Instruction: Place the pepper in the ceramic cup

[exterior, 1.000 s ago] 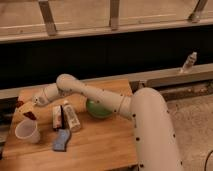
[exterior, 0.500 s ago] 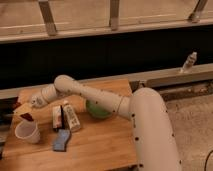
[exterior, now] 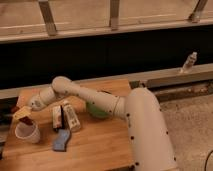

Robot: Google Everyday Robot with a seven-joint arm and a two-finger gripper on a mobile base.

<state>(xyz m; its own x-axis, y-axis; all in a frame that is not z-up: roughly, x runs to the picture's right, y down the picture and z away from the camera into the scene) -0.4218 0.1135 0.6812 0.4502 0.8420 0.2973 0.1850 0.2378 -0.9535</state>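
Observation:
The white ceramic cup (exterior: 27, 133) stands on the wooden table (exterior: 95, 145) near its left edge. My gripper (exterior: 23, 115) is just above the cup's rim, at the end of the arm that reaches left across the table. It is shut on the pepper (exterior: 27, 121), a small dark red piece that hangs from it right over the cup's opening, touching or nearly touching the rim.
A green bowl (exterior: 96, 111) sits behind the arm, partly hidden by it. Two upright packets (exterior: 57, 118) (exterior: 71, 118) and a blue object (exterior: 61, 141) lie right of the cup. A small bottle (exterior: 188, 62) stands on the far right ledge.
The gripper has moved a little left and down with the pepper, closer to the cup's opening. Nothing else on the table has moved.

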